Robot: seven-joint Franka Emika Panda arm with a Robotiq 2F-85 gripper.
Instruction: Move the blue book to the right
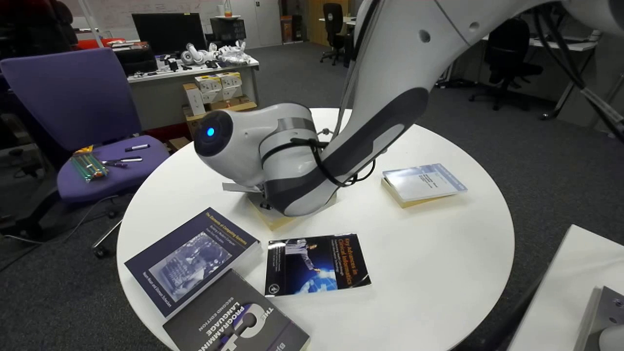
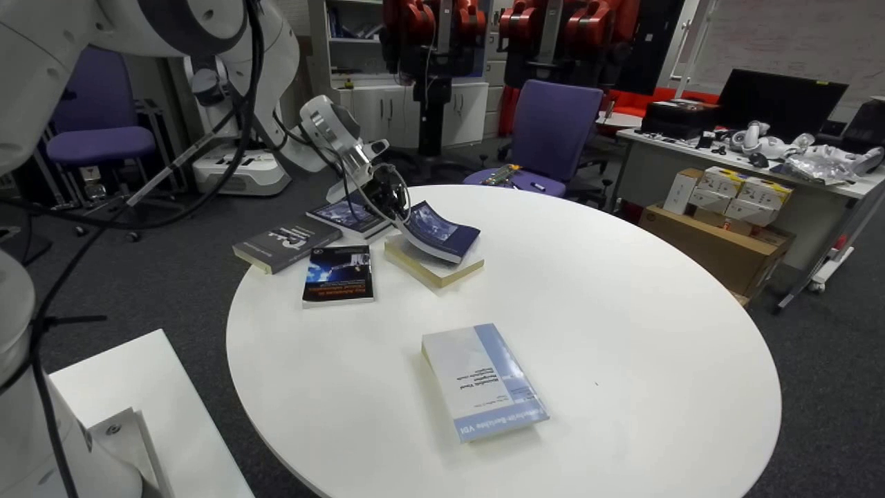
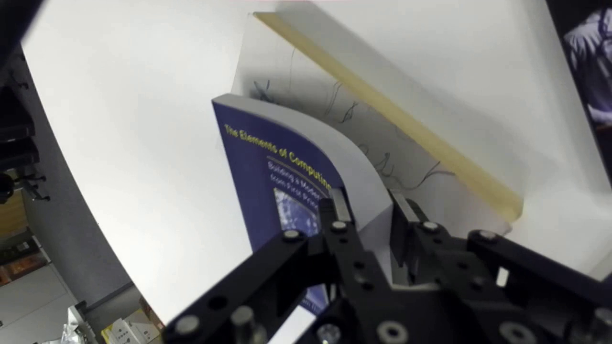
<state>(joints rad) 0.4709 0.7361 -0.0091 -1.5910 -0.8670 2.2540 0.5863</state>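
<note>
There are six books: a thin dark-blue book (image 3: 258,157) with a bluish-white cover picture, a second dark-blue book (image 1: 190,263), a grey book (image 1: 234,314), a black book (image 1: 317,265), a pale whitish-blue book (image 2: 480,384) and a white book (image 3: 382,143) with cream page edges. Five lie on one round white table (image 2: 622,332). One black two-fingered gripper (image 3: 372,204) pinches the thin dark-blue book, tilted over the white book.
</note>
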